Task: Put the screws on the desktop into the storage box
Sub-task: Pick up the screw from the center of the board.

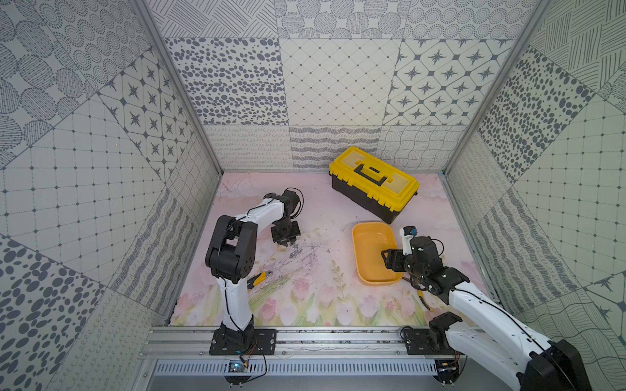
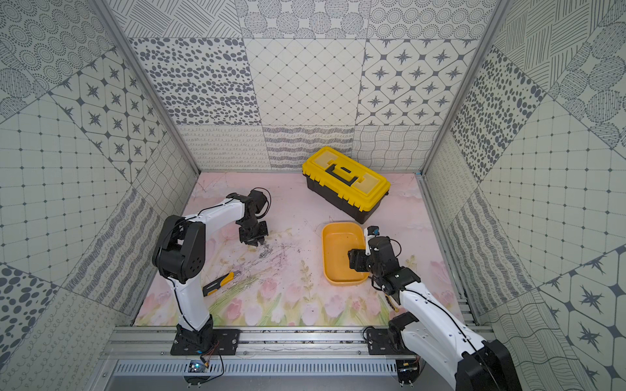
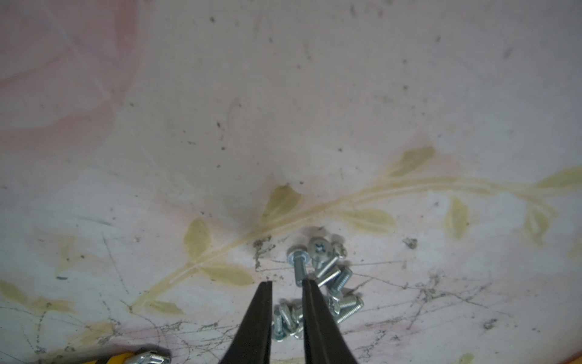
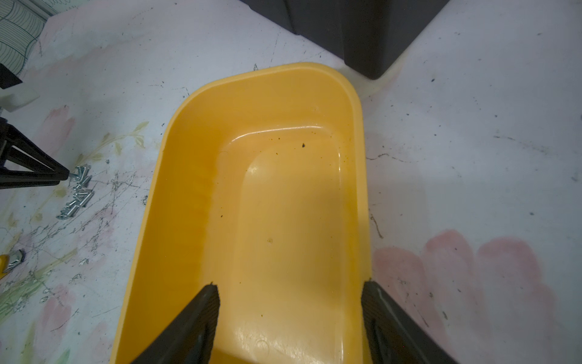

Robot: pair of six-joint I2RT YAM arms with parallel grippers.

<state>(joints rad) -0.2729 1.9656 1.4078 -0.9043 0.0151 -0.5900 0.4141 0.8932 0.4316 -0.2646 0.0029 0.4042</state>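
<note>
Several small silver screws (image 3: 333, 277) lie in a loose heap on the pink flowered desktop (image 1: 321, 210), left of centre; they also show in both top views (image 1: 296, 251) (image 2: 266, 251) and the right wrist view (image 4: 77, 195). My left gripper (image 3: 286, 283) points down onto the heap with its fingers (image 3: 258, 315) drawn close, and a few screws (image 3: 285, 318) on the desktop show through the narrow gap. The empty orange-yellow storage box (image 1: 355, 250) (image 2: 326, 250) (image 4: 176, 126) sits to the right. My right gripper (image 4: 291, 286) (image 1: 386, 259) hangs open above its near end, holding nothing.
A black toolbox with a yellow lid (image 1: 372, 184) (image 2: 345, 176) stands behind the storage box. A yellow utility knife (image 2: 220, 282) (image 1: 259, 278) lies by the left arm. A yellow-handled tool (image 1: 425, 301) lies partly hidden under the right arm. Patterned walls enclose three sides.
</note>
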